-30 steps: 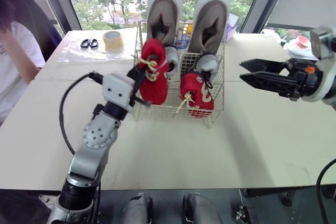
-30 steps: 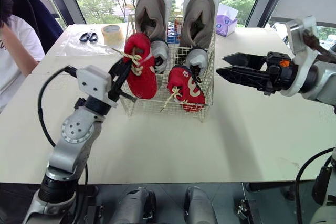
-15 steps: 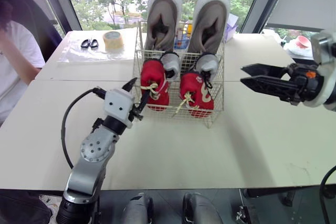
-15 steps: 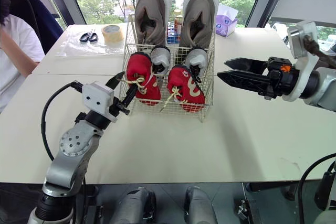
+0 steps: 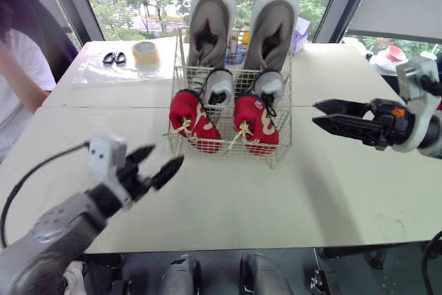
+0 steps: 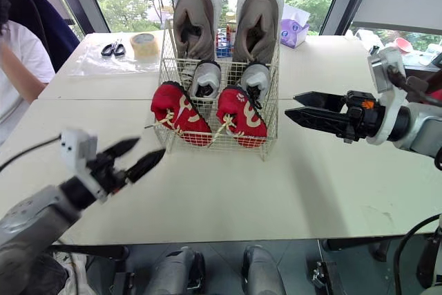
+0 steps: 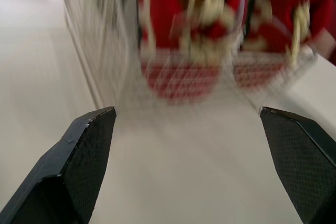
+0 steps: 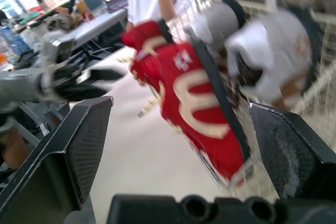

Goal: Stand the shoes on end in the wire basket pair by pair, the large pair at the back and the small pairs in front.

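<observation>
The wire basket point(image 5: 228, 148) stands mid-table. Two large taupe shoes point(image 5: 210, 22) point(image 5: 271, 25) stand on end at its back. A small grey-and-white pair point(image 5: 219, 88) point(image 5: 269, 86) sits before them. A small red pair point(image 5: 193, 119) point(image 5: 254, 122) leans in the front row. My left gripper point(image 5: 168, 154) hovers open and empty over the table, in front of and left of the basket. Its wrist view faces the blurred red shoes point(image 7: 189, 30). My right gripper point(image 5: 314, 113) is open and empty to the right of the basket, pointing at it; a red shoe point(image 8: 199, 114) shows between its fingers point(image 8: 79, 145).
Scissors point(image 5: 112, 58) and a tape roll point(image 5: 146, 53) lie at the back left. A person in a white shirt point(image 5: 21, 67) sits at the table's left side. A purple tissue box point(image 6: 295, 32) stands behind the basket. The table's front edge runs just below my left arm.
My left gripper let go of the left red shoe, which now rests in the basket's front row. It opened and drew back toward the table's front left. The right gripper barely moved.
</observation>
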### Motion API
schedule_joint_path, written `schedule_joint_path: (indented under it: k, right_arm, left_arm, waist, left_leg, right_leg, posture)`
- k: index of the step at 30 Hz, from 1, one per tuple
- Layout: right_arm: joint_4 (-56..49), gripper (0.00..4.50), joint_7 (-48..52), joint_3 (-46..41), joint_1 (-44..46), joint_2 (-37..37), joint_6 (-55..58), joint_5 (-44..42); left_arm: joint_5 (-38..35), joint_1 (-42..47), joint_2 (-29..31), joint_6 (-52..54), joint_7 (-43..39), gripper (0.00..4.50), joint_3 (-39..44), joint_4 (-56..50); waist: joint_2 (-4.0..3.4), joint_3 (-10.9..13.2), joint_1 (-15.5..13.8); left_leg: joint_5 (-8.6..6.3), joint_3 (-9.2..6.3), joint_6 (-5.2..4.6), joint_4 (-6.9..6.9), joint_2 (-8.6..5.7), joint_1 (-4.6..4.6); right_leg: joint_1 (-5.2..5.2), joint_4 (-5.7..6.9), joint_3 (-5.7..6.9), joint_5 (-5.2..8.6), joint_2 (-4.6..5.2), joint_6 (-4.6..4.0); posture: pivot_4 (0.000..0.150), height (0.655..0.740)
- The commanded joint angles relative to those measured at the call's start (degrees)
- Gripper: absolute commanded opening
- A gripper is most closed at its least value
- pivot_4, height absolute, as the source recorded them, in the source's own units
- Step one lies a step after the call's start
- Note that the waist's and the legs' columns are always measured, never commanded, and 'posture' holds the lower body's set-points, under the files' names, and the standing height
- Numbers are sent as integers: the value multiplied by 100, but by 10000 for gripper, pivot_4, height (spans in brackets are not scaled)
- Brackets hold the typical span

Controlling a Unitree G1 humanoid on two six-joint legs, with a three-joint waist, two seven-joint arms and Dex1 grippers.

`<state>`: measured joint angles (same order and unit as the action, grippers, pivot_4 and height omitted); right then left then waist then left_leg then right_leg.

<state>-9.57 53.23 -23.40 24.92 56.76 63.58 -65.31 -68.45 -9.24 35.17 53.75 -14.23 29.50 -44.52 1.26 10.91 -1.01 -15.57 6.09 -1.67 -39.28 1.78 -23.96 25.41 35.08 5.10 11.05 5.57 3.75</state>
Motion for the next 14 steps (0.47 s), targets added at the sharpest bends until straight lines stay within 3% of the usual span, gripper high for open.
schedule_joint_path:
  k: [1,6,14]
  right_arm:
    - [-154,45000,209,-295,-710,120,-139,228]
    - [-590,45000,382,-313,-1806,297,-407,732]
    - [-879,45000,214,-274,-2086,73,-596,853]
  left_arm:
    - [85,-250,462,-112,-344,44707,556,497]
    - [522,-472,780,-377,-870,44707,343,623]
    - [1050,-663,816,-695,-1532,44707,-72,723]
  waist:
    - [-2,-2,-62]
    - [-20,-1,-119]
    - [-34,-4,-111]
  left_leg:
    - [-1,-5,1,-1,-1,1]
    - [-4,5,1,-1,-4,-3]
    - [-15,7,20,10,6,-5]
  right_leg:
    - [-5,-3,4,3,0,-4]
    - [0,-13,-1,10,5,-18]
    - [13,-17,-1,14,2,-28]
  posture:
    - [1500,7400]
    - [1500,7400]
    - [1500,7400]
